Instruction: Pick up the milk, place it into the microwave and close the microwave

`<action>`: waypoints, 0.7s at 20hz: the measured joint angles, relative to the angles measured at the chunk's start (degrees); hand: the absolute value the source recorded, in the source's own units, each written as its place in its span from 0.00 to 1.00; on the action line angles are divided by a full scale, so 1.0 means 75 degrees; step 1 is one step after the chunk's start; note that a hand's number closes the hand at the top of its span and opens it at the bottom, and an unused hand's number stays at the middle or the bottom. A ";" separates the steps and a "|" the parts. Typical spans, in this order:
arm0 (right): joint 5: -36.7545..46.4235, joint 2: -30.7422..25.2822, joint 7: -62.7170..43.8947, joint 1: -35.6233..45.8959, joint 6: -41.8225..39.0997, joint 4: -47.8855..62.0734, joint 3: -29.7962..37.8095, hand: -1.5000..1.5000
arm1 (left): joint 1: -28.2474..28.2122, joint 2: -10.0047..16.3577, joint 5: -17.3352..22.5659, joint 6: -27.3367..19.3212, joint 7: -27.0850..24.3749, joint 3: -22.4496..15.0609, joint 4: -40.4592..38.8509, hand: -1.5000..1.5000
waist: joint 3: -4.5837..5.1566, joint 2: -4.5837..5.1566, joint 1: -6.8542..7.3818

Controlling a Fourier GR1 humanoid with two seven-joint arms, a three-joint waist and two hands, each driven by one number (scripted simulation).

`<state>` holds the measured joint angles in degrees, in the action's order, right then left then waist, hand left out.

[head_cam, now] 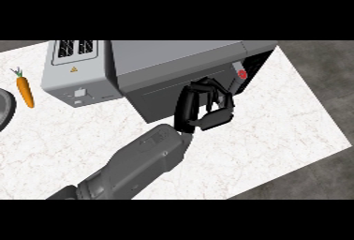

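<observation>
The left hand (187, 108) is seen pressed up against the front of the microwave (173, 56). Its fingers (207, 86) are curled round toward the thumb (214, 118), so that a narrow loop is formed. Nothing is gripped in that loop; only the grey face of the door (162, 101) and the white counter are seen through it. Whether a handle is caught by the fingers cannot be told. The hand is carried on a grey forearm (145, 159), which is brought in from below and to the hand's left.

Directly behind the hand lies the door, a darker grey panel under the microwave's lighter top. Just beyond the fingertips, on the hand's right, a dark strip is seen at the microwave's right end. A small red and pale thing (242, 74) is set in that strip. It cannot be told whether this is the milk or a part of the microwave, nor whether the door is fully shut. The milk is not made out anywhere else around the hand.

Further to the hand's left, touching the microwave's side, a light grey appliance (72, 77) with two dark gridded openings on top is placed. Well beyond it, far to the hand's left, a carrot (25, 92) is laid on the white marbled counter (276, 131), its green end pointed away. A dark rim (4, 110) is cut off by the edge there.
</observation>
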<state>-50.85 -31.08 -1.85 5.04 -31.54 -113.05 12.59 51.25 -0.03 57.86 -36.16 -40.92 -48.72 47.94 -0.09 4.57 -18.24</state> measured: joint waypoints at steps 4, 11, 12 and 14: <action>-0.0193 -0.0096 -0.0075 0.0005 -0.0070 0.0049 0.0009 0.00 | 0.0020 0.0000 0.0095 0.0005 -0.0084 -0.0032 -0.0024 1.00 | -0.0005 0.0003 -0.0003; -0.0467 -0.0297 -0.0158 0.0044 -0.0192 0.0058 0.0108 0.00 | 0.0030 0.0001 0.0232 0.0020 -0.0257 -0.0072 -0.0100 1.00 | -0.0005 -0.0017 -0.0039; -0.0514 -0.0320 -0.0171 0.0050 -0.0215 0.0058 0.0109 0.00 | 0.0034 0.0001 0.0255 0.0019 -0.0275 -0.0078 -0.0108 1.00 | -0.0006 -0.0018 -0.0042; -0.0583 -0.0397 -0.0204 0.0074 -0.0255 0.0059 0.0138 0.00 | 0.0044 0.0000 0.0292 0.0014 -0.0304 -0.0096 -0.0127 1.00 | -0.0006 -0.0022 -0.0046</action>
<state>-55.23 -34.06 -3.38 5.59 -33.45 -112.60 13.62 51.58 -0.03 60.06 -36.06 -43.20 -49.44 46.98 -0.13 4.41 -18.59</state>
